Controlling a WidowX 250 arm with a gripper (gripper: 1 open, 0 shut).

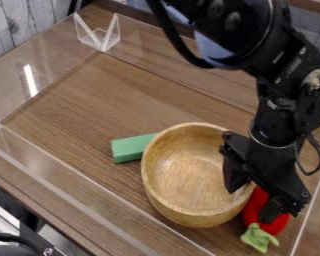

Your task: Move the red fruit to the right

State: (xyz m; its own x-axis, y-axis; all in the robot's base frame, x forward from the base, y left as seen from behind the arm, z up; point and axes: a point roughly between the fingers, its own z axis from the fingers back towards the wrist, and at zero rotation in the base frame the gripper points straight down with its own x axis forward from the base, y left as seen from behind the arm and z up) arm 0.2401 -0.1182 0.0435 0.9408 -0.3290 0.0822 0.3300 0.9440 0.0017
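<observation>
The red fruit lies at the table's front right corner, just right of the wooden bowl, its green leafy cap pointing toward the front edge. My black gripper comes down from above right onto the fruit. Its fingers straddle the bowl's right rim and leave much of the red body showing. The jaws look open, one finger in the bowl and the other at the fruit, which rests low on the table.
A flat green block lies against the bowl's left rim. A clear plastic stand sits at the back left. Transparent walls border the wooden table. The table's front right edge is very close to the fruit.
</observation>
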